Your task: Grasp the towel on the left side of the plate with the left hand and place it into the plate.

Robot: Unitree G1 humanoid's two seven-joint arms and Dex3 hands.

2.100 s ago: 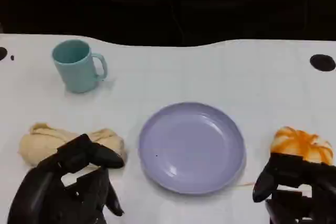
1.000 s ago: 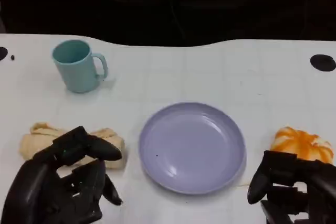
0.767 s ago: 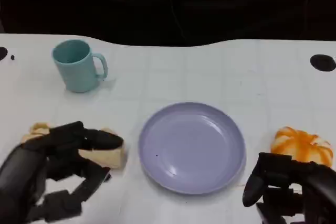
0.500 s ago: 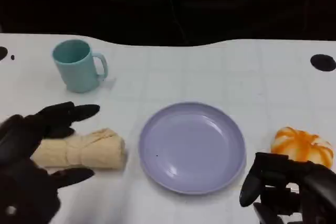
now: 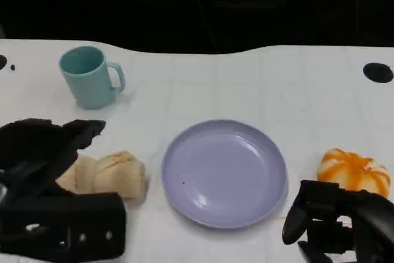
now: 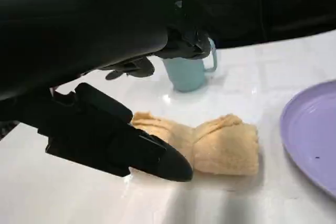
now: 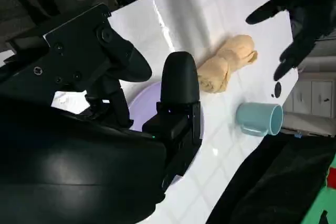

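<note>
Towel [image 5: 111,173] beside plate [image 5: 225,172], ungrasped

White table [image 5: 246,78] — towel [image 5: 111,173], plate [image 5: 225,173], mug [image 5: 89,78], orange toy pumpkin [image 5: 354,170].

This looks like a robot test room, not a home. A plain white desk [image 5: 246,78] has thin grid lines on it and a wavy far edge, with only dark behind it. Just a few things sit well apart on it, like a set-up: a blue cup [image 5: 89,77], a purple plate [image 5: 225,173], a rolled towel [image 5: 108,173] and an orange toy pumpkin [image 5: 354,170].
</note>
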